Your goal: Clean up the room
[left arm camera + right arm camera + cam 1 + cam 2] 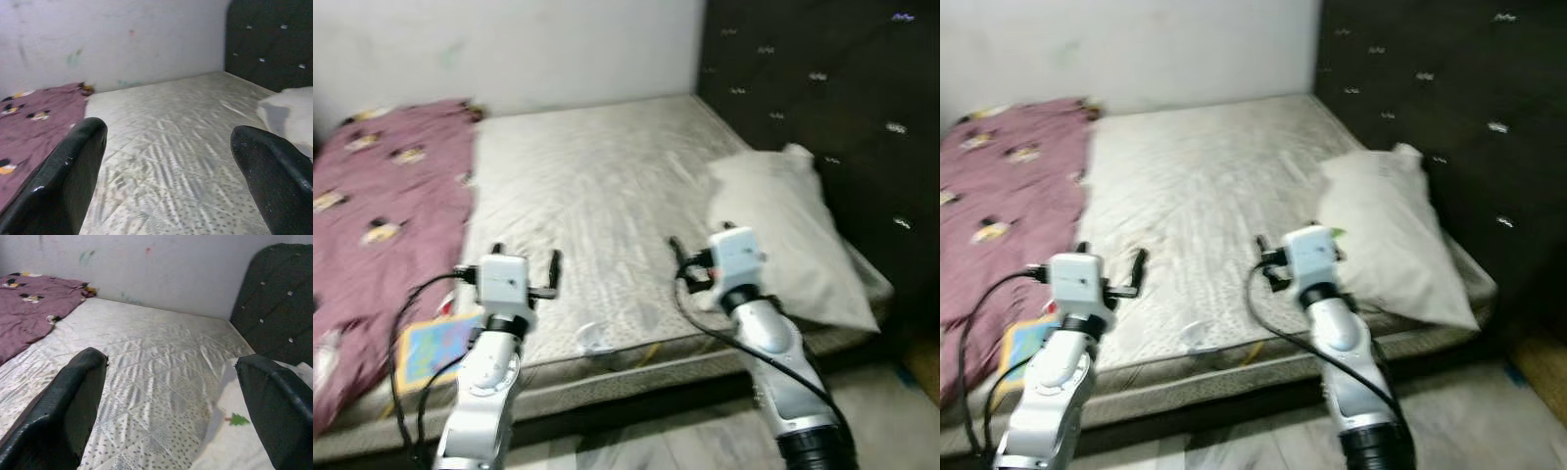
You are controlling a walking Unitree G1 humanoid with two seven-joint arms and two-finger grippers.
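A bare mattress [597,186] with a pale quilted cover lies before me. A maroon patterned blanket [382,215] is bunched over its left side. A white pillow [793,235] rests on the right by the dark headboard [822,88]. My left gripper [526,257] hovers open over the mattress's front edge, holding nothing; its wrist view looks across the mattress [166,147]. My right gripper [700,243] is open and empty too, just left of the pillow [244,440]. A small white crumpled item [595,339] lies on the front edge between the arms.
A colourful flat book or mat [431,351] pokes out beside the blanket at the front left corner. A white wall [509,49] backs the bed. Pale floor [881,411] runs along the bed's near side and to the right.
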